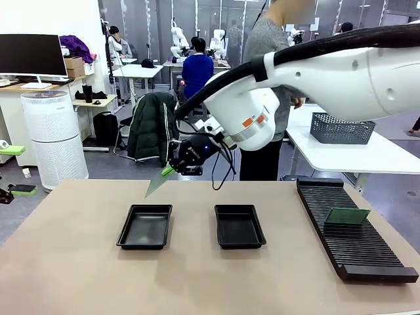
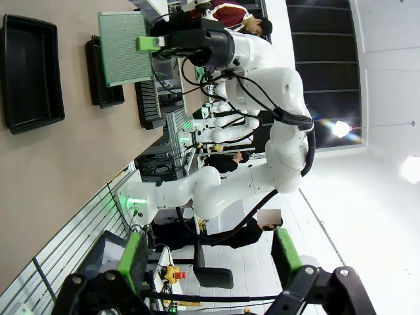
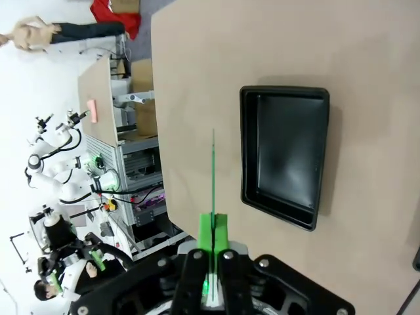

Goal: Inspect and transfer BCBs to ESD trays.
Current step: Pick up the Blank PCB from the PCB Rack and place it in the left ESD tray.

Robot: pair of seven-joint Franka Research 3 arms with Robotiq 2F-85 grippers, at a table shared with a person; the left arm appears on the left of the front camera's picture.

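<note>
**BCB held aloft beside two ESD trays**

At the far left, the left hand [image 2: 210, 262] is seen in its own wrist view with its two green-padded fingers spread wide apart and nothing between them. It is pointed across the desk [image 1: 79, 262] toward the other arm.

Next, the right arm is seen reaching across from the right side of the front view to left of centre. The right hand [image 1: 169, 172] has its fingers pressed together on one short edge of the held BCB [image 1: 156, 186]. This board is carried in the air, tilted downward and to the left, above bare desk near the far left corner of the left ESD tray [image 1: 144, 247]. It touches neither tray. In the right wrist view the board is presented edge-on as a thin green line rising from between the pads. In the left wrist view its pale speckled face is shown.

The left ESD tray and the right ESD tray [image 1: 240, 245] lie side by side at mid-desk, a little apart. No board is seen in either.

Further right, a long black slotted rack [image 1: 367, 256] lies on the desk. A second BCB [image 1: 346, 216] stands upright in one of its slots.

On a white table behind the rack, a dark mesh basket [image 1: 341, 128] is placed.
</note>
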